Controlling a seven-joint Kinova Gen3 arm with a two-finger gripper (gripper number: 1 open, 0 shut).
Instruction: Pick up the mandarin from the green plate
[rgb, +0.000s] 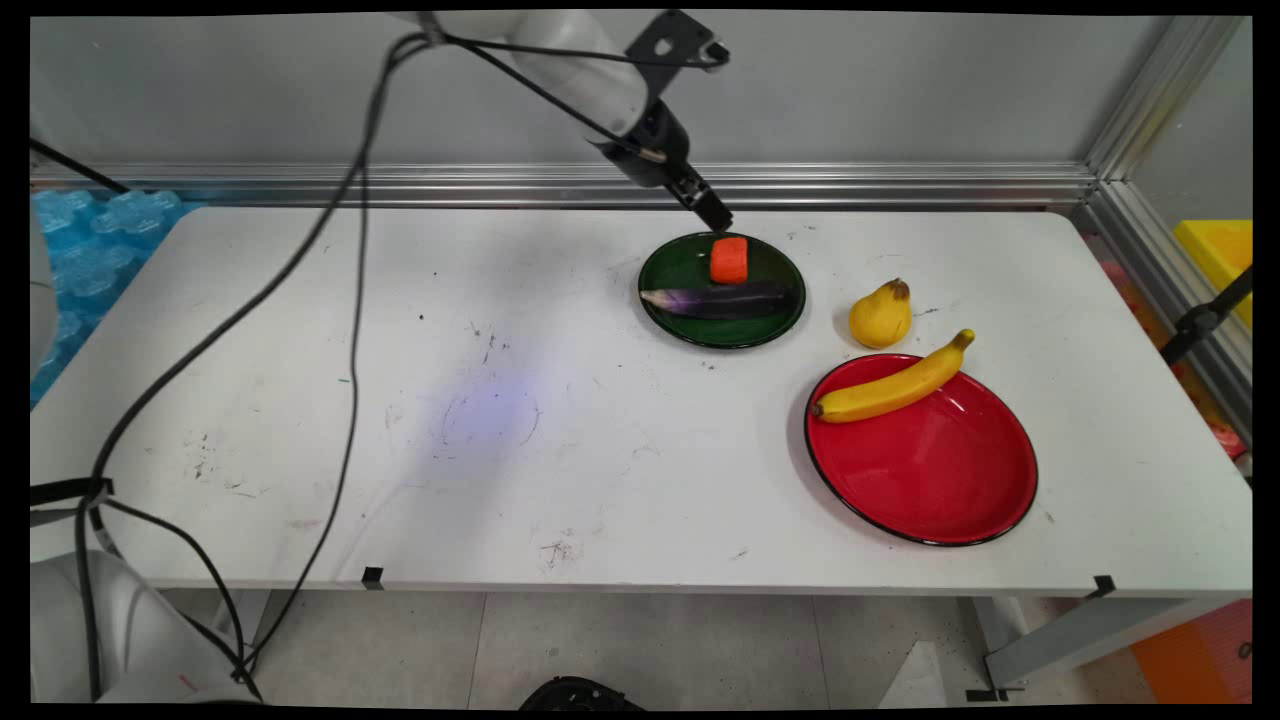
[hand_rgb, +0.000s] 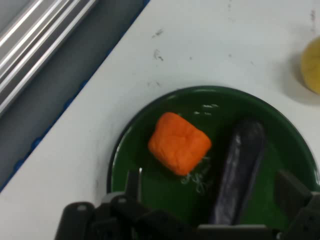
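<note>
Block orange, looks soft, light; take by flat sides | green plate, 12 o'clock, eggplant at 6 | fingers spread, empty, above.

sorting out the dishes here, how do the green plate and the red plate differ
The round dark green plate is smaller than the round glossy red plate and sits farther back on the white table. The green plate holds an orange block and a purple eggplant; the red plate bears only a yellow banana across its rim. The black pincer hovers over the green plate, not the red one. Both are round, shallow and shiny.
</note>
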